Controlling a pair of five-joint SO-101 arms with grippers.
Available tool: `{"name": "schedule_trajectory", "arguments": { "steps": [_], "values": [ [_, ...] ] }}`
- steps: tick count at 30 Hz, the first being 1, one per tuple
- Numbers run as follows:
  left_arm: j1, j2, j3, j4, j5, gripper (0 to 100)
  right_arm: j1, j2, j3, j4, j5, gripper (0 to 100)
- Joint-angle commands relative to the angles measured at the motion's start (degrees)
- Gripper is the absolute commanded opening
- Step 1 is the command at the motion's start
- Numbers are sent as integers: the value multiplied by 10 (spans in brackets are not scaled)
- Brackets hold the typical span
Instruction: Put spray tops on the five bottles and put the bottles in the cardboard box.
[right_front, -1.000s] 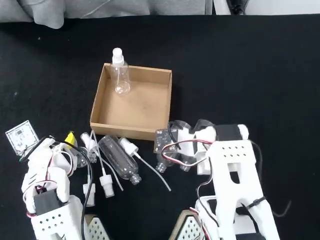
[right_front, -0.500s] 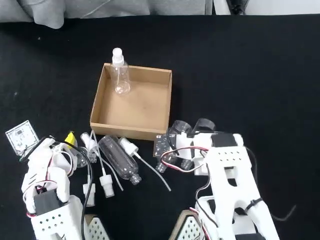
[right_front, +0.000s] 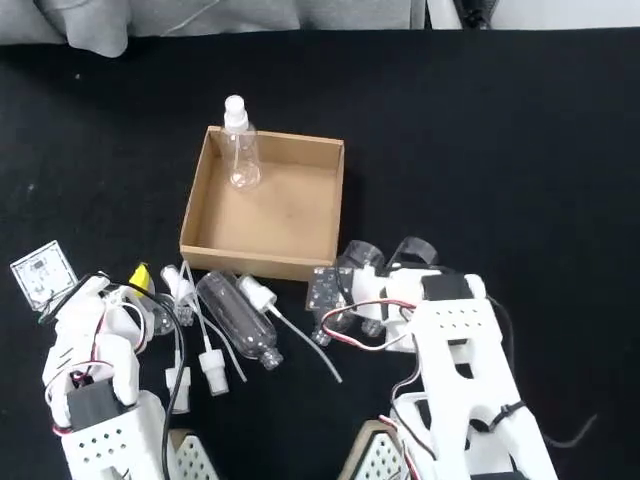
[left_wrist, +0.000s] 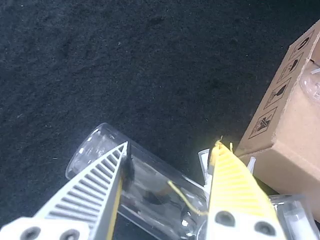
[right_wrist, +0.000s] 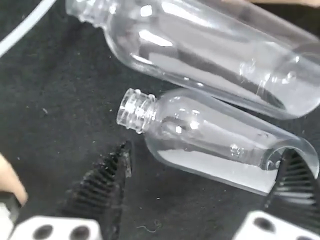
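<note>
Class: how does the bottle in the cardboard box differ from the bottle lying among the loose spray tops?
The boxed bottle wears a white spray top; the table bottle has a bare neck. The boxed bottle sits inside the cardboard box; the table bottle lies outside on its side. Both are clear.

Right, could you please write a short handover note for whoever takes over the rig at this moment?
Left gripper: open, over a clear bottle lying beside the cardboard box.
Right gripper: open, straddling a capless bottle; a second capless bottle lies alongside.
A third capless bottle and loose spray tops lie on the box's near side.
Done: one capped bottle in the box's far left corner.
Left: four bottles outside the box; at least three lack tops.
</note>
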Motion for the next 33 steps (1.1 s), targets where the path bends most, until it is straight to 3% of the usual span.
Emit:
{"name": "schedule_trajectory", "arguments": {
  "steps": [1,14,20,26,33],
  "values": [
    [0,-5,-6,-16,-4,247,11,-11,-13,11,-64,374],
    [0,-5,-6,-16,-4,247,11,-10,-31,17,-250,374],
    [0,-5,-6,-16,-4,247,11,-10,-137,126,-302,376],
    [0,-5,-6,-16,-4,247,11,-9,-187,171,-295,378],
    [0,-5,-6,-16,-4,247,11,-9,-167,179,-138,378]
  ]
}}
